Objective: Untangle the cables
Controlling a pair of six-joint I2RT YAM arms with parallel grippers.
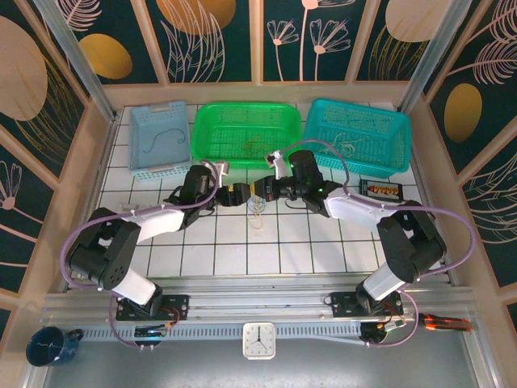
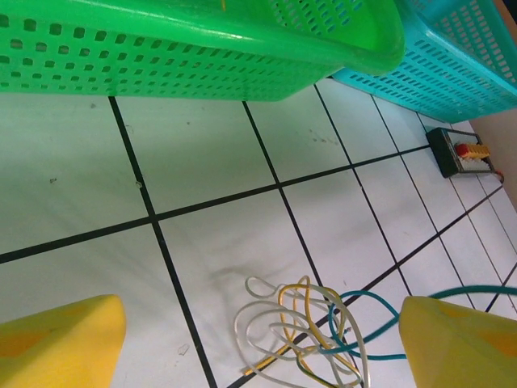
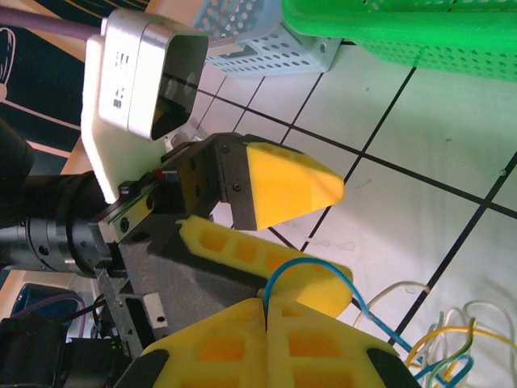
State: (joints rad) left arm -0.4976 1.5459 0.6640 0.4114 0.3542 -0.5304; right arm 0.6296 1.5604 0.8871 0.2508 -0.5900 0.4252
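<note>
The cables [image 2: 300, 333] lie in a small loose tangle of white, yellow and blue loops on the white tiled counter [image 2: 202, 153], in front of the green basket [image 2: 202, 48] and a little left of the teal basket [image 2: 460, 65]. From above, the tangle [image 1: 257, 212] sits on the tiles just before the place where the two arms meet.

The left pincer [image 2: 262, 319] is released: its two yellow fingers [image 2: 60, 343] stand wide apart, one on each side of the tangle, and hold nothing.

The right pincer [image 3: 265, 314] is clenched, with its yellow fingers pressed together. It grasps the blue cable [image 3: 311, 265], which comes out from the seam between the fingers, makes an arch and goes down to the other loops at the lower right. This arch passes just beside one finger of the left pincer.
</note>
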